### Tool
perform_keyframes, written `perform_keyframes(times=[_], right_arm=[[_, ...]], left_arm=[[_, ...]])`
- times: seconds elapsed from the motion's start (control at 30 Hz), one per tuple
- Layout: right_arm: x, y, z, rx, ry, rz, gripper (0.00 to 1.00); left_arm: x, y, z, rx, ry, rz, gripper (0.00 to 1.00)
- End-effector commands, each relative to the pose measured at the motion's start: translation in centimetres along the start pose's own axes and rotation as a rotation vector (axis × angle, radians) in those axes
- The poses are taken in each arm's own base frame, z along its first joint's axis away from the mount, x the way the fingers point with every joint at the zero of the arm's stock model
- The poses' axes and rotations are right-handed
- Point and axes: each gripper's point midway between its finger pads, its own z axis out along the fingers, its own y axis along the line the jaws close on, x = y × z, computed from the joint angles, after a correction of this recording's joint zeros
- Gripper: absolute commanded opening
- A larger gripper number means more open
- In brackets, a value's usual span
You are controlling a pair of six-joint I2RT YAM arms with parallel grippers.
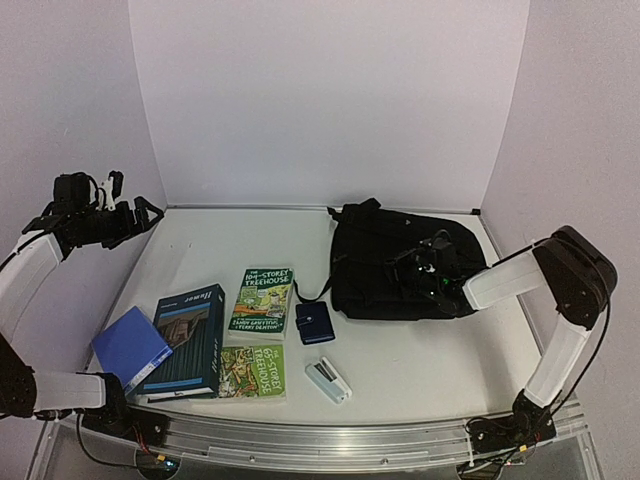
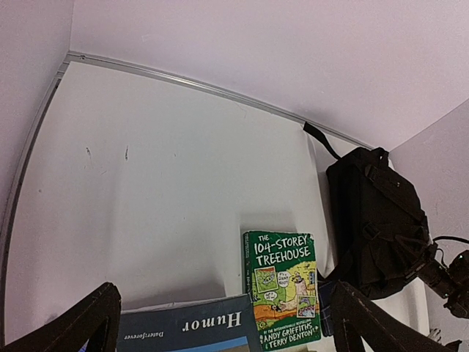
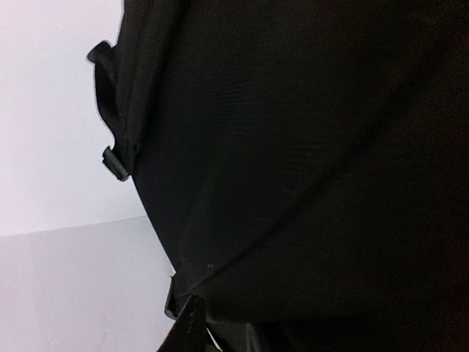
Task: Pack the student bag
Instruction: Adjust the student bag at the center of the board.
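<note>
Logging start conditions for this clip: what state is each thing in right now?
student bag: lying on the table, zip state unreadable
left gripper: open, raised, empty
right gripper: down at the student bag, jaws nearly closed
104-Storey Treehouse book: closed, face up
Humor book: closed, flat
lower Treehouse book: closed, flat
wallet: closed
blue folder: closed

With my left end effector (image 2: 224,290) spread wide, I see the Humor book (image 2: 192,330) just beside the Treehouse book (image 2: 283,290) on the white desk (image 2: 161,191), the black bag (image 2: 374,220) lying farther right.
</note>
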Motion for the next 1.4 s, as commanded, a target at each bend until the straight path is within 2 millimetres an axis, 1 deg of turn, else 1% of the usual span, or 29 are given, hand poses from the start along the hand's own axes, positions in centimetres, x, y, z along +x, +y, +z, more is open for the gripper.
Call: perform_keyframes(times=[0.0,0.07,0.17,0.27,0.3,0.5,0.53,0.6,0.63,0.67,0.7,0.73,0.77,0.83,0.9,0.97,1.03,1.07,1.1,1.13,1.23,1.3,1.37], right_arm=[[-1.9,-0.1,0.2,-0.001,-0.115,-0.023,0.08],[-2.3,-0.8,-0.2,0.019,-0.136,-0.028,0.01],[-2.9,-1.9,-1.2,0.042,-0.149,-0.03,0.0],[-3.6,-3.4,-3.0,0.099,-0.172,-0.055,0.0],[-4.0,-4.3,-3.7,0.129,-0.186,-0.064,0.0],[-7.2,-7.7,-9.2,0.252,-0.268,-0.103,0.0],[-7.6,-8.1,-10.1,0.278,-0.284,-0.116,0.0],[-8.3,-8.1,-11.4,0.317,-0.307,-0.157,0.02],[-8.5,-7.8,-12.0,0.331,-0.316,-0.178,0.05],[-8.8,-7.0,-12.4,0.329,-0.324,-0.199,0.14],[-9.0,-5.9,-13.0,0.321,-0.33,-0.217,0.25],[-9.2,-4.9,-13.5,0.314,-0.335,-0.242,0.41],[-9.3,-3.6,-14.0,0.296,-0.339,-0.263,0.52],[-9.7,-0.3,-15.1,0.249,-0.349,-0.3,0.63],[-10.1,2.8,-16.0,0.217,-0.359,-0.354,0.7],[-10.4,5.3,-16.2,0.198,-0.364,-0.413,0.78],[-10.5,7.5,-15.4,0.191,-0.35,-0.472,0.82],[-10.5,8.2,-14.8,0.193,-0.335,-0.506,0.83],[-10.4,9.4,-14.1,0.184,-0.325,-0.526,0.83],[-10.4,9.9,-13.1,0.191,-0.312,-0.545,0.83],[-10.7,10.7,-10.1,0.229,-0.293,-0.629,0.85],[-11.2,10.0,-8.0,0.285,-0.287,-0.681,0.87],[-12.0,8.8,-6.6,0.343,-0.285,-0.706,0.89]], left_arm=[[-0.7,-0.6,-0.2,0.024,-0.029,0.031,1.0],[-0.7,-0.6,-0.2,0.024,-0.028,0.032,1.0],[-0.7,-0.6,-0.2,0.028,-0.027,0.032,1.0],[-0.6,-0.6,-0.1,0.03,-0.026,0.03,1.0],[-0.6,-0.7,-0.1,0.031,-0.025,0.03,1.0],[-0.3,-1.0,0.1,0.044,-0.013,0.031,1.0],[-0.3,-1.1,0.2,0.046,-0.014,0.033,1.0],[-0.3,-1.1,0.2,0.048,-0.013,0.033,1.0],[-0.2,-1.1,0.2,0.049,-0.011,0.033,1.0],[-0.2,-1.2,0.2,0.051,-0.011,0.034,1.0],[-0.2,-1.2,0.3,0.049,-0.01,0.035,1.0],[-0.2,-1.2,0.3,0.048,-0.01,0.035,1.0],[-0.2,-1.2,0.2,0.049,-0.011,0.036,1.0],[-0.2,-1.1,0.3,0.045,-0.01,0.035,1.0],[-0.2,-1.1,0.3,0.043,-0.007,0.036,1.0],[-0.2,-1.0,0.3,0.039,-0.009,0.04,1.0],[-0.2,-0.9,0.4,0.035,-0.009,0.039,1.0],[-0.2,-0.9,0.4,0.035,-0.009,0.04,1.0],[-0.2,-0.9,0.4,0.034,-0.008,0.039,1.0],[-0.2,-0.9,0.4,0.034,-0.006,0.038,1.0],[-0.1,-0.9,0.5,0.037,-0.002,0.037,1.0],[0.0,-0.8,0.5,0.034,0.0,0.036,1.0],[0.0,-0.8,0.5,0.033,0.0,0.037,1.0]])
